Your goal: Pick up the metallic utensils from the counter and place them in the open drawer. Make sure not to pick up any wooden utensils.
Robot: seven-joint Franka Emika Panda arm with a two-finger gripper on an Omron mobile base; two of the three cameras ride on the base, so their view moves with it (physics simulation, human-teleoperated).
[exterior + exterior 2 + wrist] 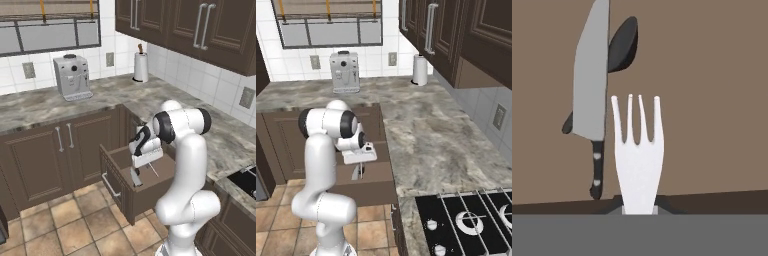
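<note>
From the left base camera, the arm reached down over the open drawer (pixel 125 175), which stood pulled out from the dark cabinets below the counter (pixel 115 95). The gripper (pixel 136 176) hung inside the drawer's box, just above its floor, with a slim pale sliver slanting beside it that looked like the fork (pixel 151 170).

From the right base camera, the gripper (pixel 359 172) pointed straight down into the same drawer (pixel 368 180), near its middle.

From the hand camera, the gripper was closed tight on the fork (pixel 637 150), pinching it by the handle. Its long axis ran straight out from the fingers, tines pointing away toward the drawer floor (pixel 712 100). The knife (pixel 592 95) and the dark spoon (pixel 623 45) already lay on that floor, knife over spoon, the spoon slanting across beneath, the knife lengthwise in nearly the same direction as the fork, the knife's black handle toward the camera.

The step in hand appeared to be setting the fork down. It would go best by lowering until the tines nearly met the floor, keeping to the bare patch right of the knife, then opening the fingers and lifting straight up.
</note>
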